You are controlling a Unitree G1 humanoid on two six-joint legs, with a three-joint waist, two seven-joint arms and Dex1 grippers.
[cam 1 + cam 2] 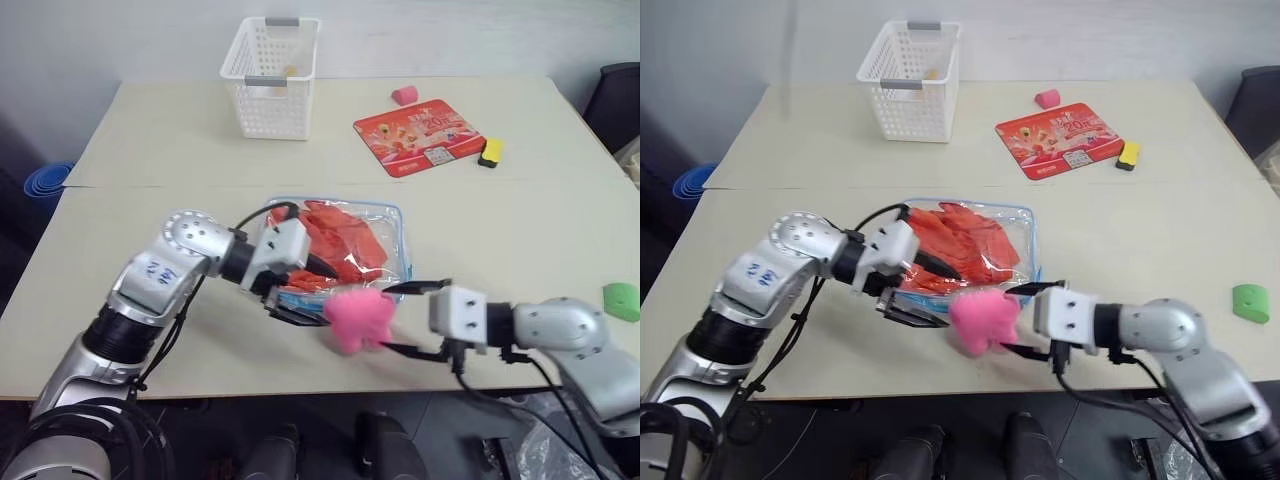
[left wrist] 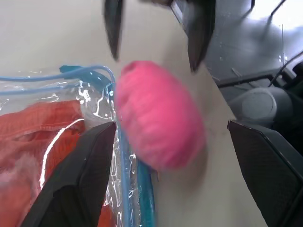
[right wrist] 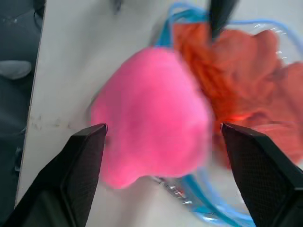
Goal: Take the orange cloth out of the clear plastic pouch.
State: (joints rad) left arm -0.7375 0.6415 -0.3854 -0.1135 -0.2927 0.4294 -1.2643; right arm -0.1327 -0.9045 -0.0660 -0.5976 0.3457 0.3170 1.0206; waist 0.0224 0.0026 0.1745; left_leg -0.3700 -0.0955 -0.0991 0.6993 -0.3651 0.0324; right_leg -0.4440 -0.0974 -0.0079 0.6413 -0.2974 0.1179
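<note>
Left eye view shows a wide beige worktop with everything spread on it. Near the front edge lies the clear plastic pouch, flat, with light blue edging, and the orange cloth is inside it, wrinkled and filling most of the bag. At the far side stands a white plastic basket, and to the right of it lies a flat red printed packet. Just at the pouch's near edge a pink plush toy is in the air, just let go.

The left gripper reaches in from the left over the pouch's near-left corner; its fingers are spread wide and grasp nothing, one above the pouch and one beside the toy. The right gripper comes from the right, and its fingers are released and stand wide on both sides of the pink toy.

Smaller things: a green block at the right edge, a yellow and black object beside the packet, and a small pink piece behind it.
</note>
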